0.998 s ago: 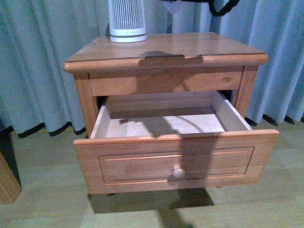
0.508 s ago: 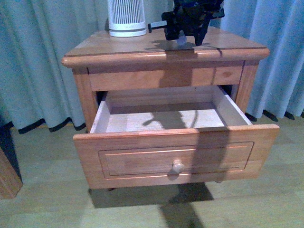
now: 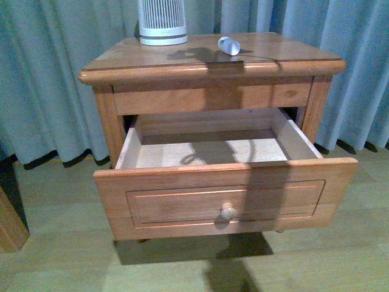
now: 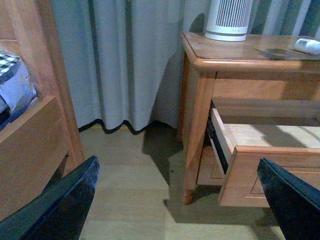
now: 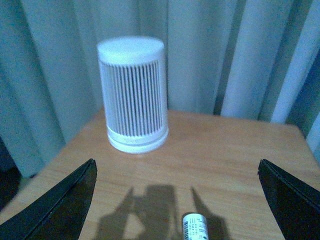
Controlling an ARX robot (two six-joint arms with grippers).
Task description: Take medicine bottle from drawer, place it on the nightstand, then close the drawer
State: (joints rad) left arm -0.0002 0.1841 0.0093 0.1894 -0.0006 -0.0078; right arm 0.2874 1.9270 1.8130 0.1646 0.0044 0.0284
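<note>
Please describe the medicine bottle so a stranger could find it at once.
Look at the wooden nightstand in front of the curtains. On its top, right of the tall white ribbed device, lies the medicine bottle. It is tiny, white and on its side, while the device stands upright.

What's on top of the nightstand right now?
On the nightstand top: the medicine bottle lying on its side, and the white ribbed device standing upright further left. The top behind the device is hidden.
</note>
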